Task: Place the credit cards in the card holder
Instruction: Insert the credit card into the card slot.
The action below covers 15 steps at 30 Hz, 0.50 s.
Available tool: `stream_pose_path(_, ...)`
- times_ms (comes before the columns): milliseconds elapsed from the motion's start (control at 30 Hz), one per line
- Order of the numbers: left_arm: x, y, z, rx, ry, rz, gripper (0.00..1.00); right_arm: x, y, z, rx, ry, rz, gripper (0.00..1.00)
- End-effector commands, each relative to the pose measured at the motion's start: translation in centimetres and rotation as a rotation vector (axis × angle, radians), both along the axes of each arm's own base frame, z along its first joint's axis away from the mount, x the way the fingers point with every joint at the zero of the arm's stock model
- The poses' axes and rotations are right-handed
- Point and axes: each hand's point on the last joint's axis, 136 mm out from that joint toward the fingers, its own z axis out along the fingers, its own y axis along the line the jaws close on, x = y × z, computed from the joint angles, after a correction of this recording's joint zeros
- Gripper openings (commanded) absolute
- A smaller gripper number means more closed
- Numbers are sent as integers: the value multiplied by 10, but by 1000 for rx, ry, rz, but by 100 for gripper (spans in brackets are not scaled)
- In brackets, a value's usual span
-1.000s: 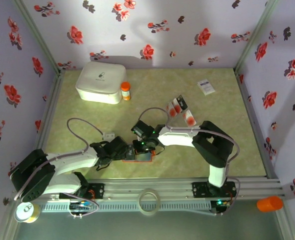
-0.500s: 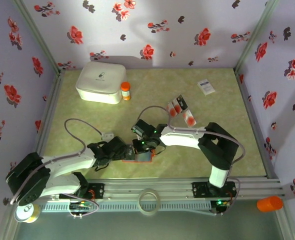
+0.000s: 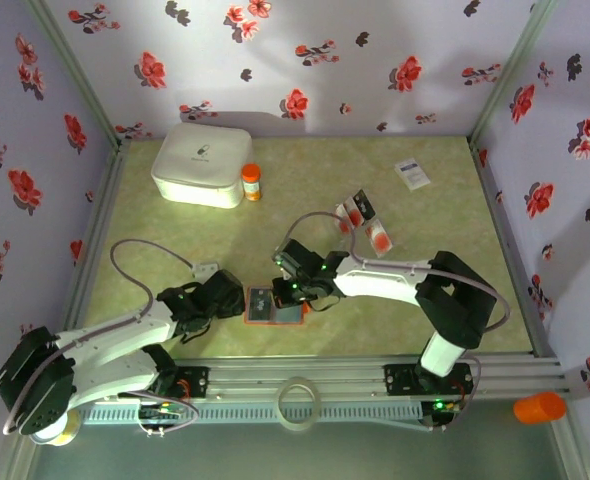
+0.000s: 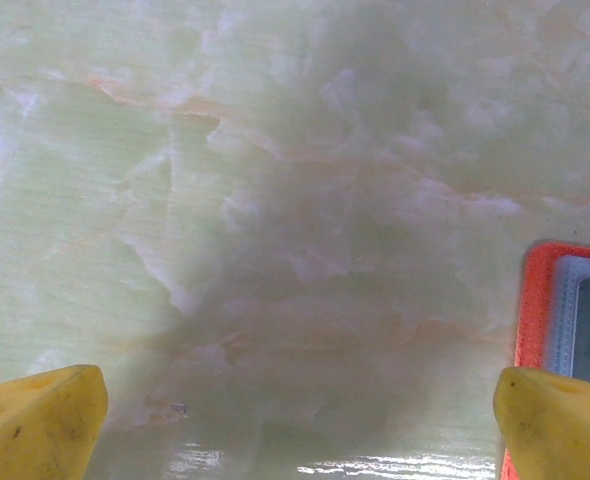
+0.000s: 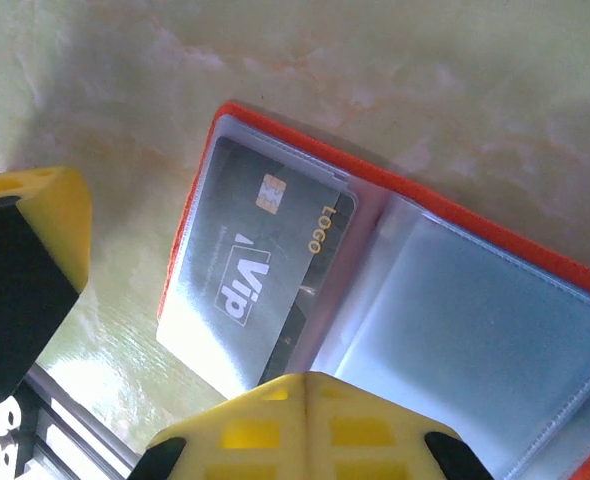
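Now that the left gripper, spread wide, has lifted away from the flat orange folding card holder at the counter's near edge, one dark plastic card sits sleeved. The right gripper is pressed together above it, and the remaining red-blotched credit cards wait behind.

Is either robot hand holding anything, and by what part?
Nothing is held. The left hand is open over the table; the right hand is shut, with nothing between its fingers, over the open card holder.

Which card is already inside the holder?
The dark Vip card, tucked in a clear sleeve of the open orange holder. The other cards lie loose on the table, farther back.
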Motion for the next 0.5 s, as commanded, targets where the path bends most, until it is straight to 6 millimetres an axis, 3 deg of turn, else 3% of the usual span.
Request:
stream_pose_path(0, -4, 7, -6, 41, 22, -7, 100, -5, 10, -2, 34, 13, -5, 0)
stream_pose_path(467, -12, 4, -29, 34, 88, -22, 100, -17, 19, -16, 29, 33, 7, 0)
